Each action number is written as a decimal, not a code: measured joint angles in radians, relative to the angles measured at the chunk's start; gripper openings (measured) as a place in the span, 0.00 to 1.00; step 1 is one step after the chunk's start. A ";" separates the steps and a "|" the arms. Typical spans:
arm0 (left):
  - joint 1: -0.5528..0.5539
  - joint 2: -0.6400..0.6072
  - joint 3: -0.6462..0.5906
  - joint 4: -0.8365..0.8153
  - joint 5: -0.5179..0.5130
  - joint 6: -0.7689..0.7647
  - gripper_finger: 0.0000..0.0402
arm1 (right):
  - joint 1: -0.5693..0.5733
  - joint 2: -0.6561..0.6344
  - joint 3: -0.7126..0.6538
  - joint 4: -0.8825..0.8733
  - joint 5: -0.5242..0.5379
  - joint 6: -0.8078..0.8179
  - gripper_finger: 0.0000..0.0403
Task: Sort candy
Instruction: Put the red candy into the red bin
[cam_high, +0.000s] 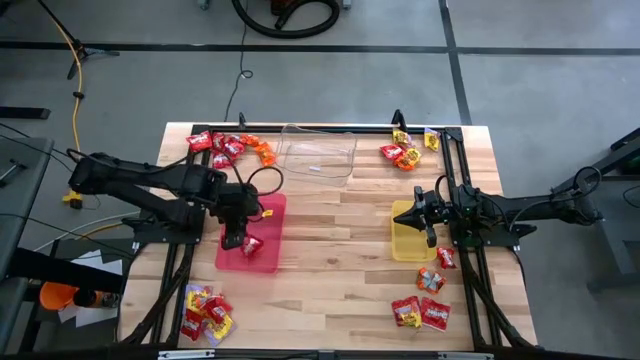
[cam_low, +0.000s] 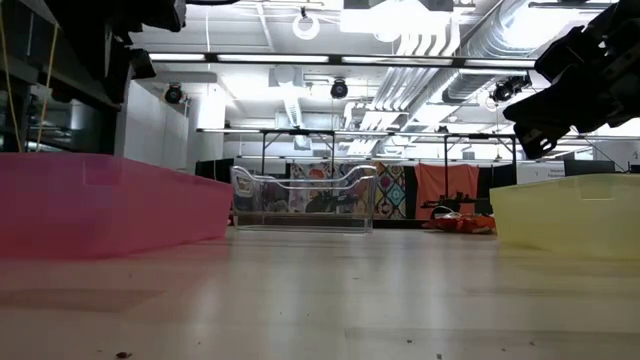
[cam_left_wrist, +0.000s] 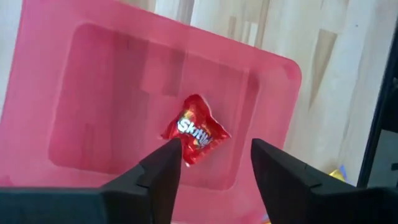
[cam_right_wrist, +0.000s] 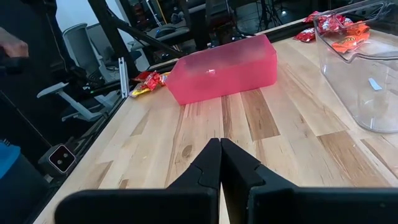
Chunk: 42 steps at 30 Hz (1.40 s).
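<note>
Candy lay in heaps at the table's corners: red and orange packets (cam_high: 232, 148) at the far left, a mixed pile (cam_high: 206, 312) at the near left, another (cam_high: 404, 152) at the far right, and red packets (cam_high: 424, 308) at the near right. One red packet (cam_left_wrist: 194, 130) lay flat on the floor of the red tray (cam_high: 268, 215), apart from the fingers above it.

The left arm reached in from the table's left edge, its forearm stretched across the boards and its wrist bent down over the red tray. The left gripper (cam_left_wrist: 211, 167) hung just over the tray with its jaws parted and nothing between them — released, the red packet showing in the gap below.

The right arm came in from the right edge, folded low, its wrist pointing across the table toward the red tray. The right gripper (cam_right_wrist: 220, 163) sat over the yellow tray (cam_high: 408, 243), fingers pressed flat together — clenched on nothing.

Between the two, at the far edge, stood the clear tray (cam_high: 318, 153); whether it held any candy I could not tell.
</note>
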 joint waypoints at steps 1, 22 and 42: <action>0.015 -0.001 0.006 0.001 0.002 0.020 0.47 | 0.000 0.000 0.000 0.000 0.000 0.000 0.00; 0.303 -0.049 -0.033 0.884 0.169 -0.110 0.48 | 0.000 0.000 0.000 0.278 0.090 0.458 0.00; 0.364 -0.274 -0.033 0.815 -0.070 -0.101 0.47 | -0.148 0.289 0.539 -0.105 0.557 0.327 0.00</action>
